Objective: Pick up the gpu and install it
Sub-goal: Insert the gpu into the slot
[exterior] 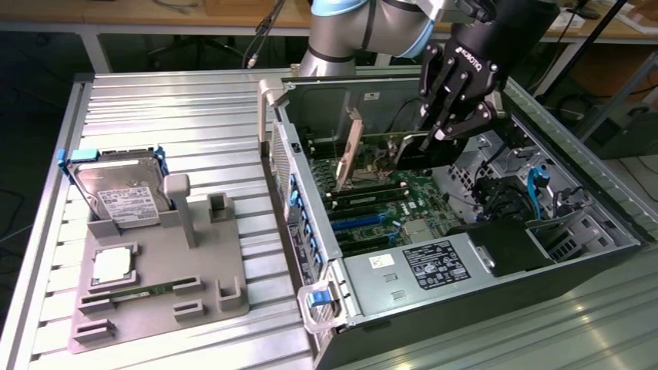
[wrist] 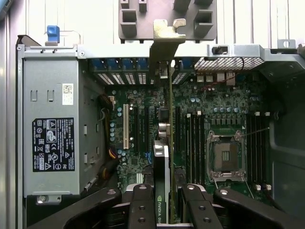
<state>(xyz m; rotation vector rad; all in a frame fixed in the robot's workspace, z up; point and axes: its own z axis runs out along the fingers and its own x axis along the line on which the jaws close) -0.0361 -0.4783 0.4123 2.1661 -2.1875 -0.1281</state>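
Far off toward the exterior view's left of the gripper (exterior: 430, 142): a hard drive (exterior: 122, 193) standing in a grey fixture (exterior: 165, 297). Closer in, the open case (exterior: 276, 139) wall. Grips the gpu (exterior: 355, 150) on edge between pinched fingers (wrist: 142, 205), over the motherboard (exterior: 417, 196), with the bracket end by the case's slotted wall. Flanked by memory slots (wrist: 193, 138) and a CPU socket (wrist: 224, 155). Open room above.

Ribbed table (exterior: 175, 108) bears tray (exterior: 206, 258); computer case (exterior: 494, 308)
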